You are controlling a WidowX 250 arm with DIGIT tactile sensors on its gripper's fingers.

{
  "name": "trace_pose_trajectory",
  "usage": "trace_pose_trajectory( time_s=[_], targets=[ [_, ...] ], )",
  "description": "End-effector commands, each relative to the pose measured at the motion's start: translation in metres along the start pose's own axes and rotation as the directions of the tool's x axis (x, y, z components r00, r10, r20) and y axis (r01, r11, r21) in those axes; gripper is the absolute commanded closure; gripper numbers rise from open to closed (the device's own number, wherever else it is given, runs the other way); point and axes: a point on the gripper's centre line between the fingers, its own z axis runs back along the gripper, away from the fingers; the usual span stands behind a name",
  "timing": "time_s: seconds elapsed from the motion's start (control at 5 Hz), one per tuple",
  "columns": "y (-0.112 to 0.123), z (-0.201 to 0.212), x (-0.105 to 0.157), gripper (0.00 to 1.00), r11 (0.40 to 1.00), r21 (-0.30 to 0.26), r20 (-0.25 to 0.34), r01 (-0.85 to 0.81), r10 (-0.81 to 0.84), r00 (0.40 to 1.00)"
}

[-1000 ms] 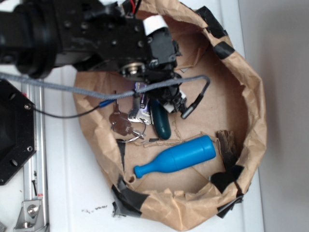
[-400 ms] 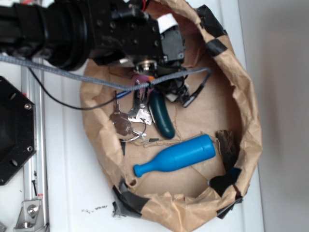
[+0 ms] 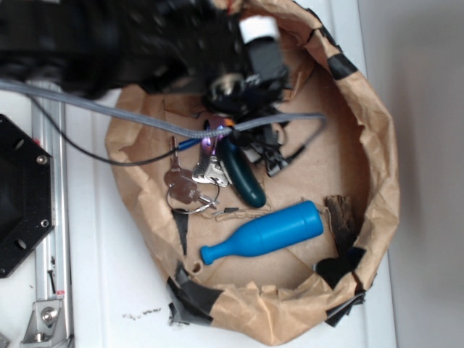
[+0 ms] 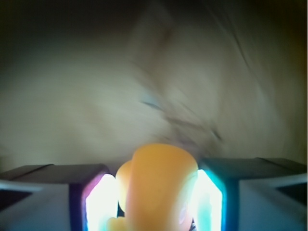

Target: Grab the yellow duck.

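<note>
In the wrist view the yellow duck (image 4: 159, 183), rounded and yellow-orange, fills the gap between my gripper's (image 4: 156, 197) two jaws. The glowing pads (image 4: 98, 202) press against it on both sides, so the gripper is shut on the duck. The background there is blurred brown paper. In the exterior view the black arm (image 3: 145, 43) reaches over the back of the brown paper bag basin (image 3: 377, 181). The gripper (image 3: 217, 134) is mostly hidden beneath the arm and the grey cable. The duck itself is hidden there.
Inside the paper basin lie a dark green pickle-shaped toy (image 3: 243, 177), a blue bowling pin (image 3: 264, 232), a bunch of keys (image 3: 188, 185) and a dark piece of wood (image 3: 341, 217). A grey cable (image 3: 109, 119) crosses the basin. A metal rail (image 3: 47, 217) runs at the left.
The arm has moved toward the back and right of the basin, uncovering more of the green pickle toy. The other toys stay put.
</note>
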Motion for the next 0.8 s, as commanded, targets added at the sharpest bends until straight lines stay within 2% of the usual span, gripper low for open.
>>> trace_pose_trajectory(
  time_s=[0.0, 0.2, 0.4, 0.6],
  targets=[
    [-0.047, 0.053, 0.019, 1.00, 0.958, -0.097, -0.021, 0.269, -0.272, 0.962],
    [-0.055, 0.062, 0.020, 1.00, 0.928, -0.149, -0.033, 0.341, -0.349, 0.937],
    [-0.052, 0.068, 0.018, 1.00, 0.940, -0.109, 0.024, 0.322, -0.321, 0.947],
    [-0.050, 0.071, 0.014, 1.00, 0.948, -0.084, 0.029, 0.308, -0.306, 0.951]
  ],
)
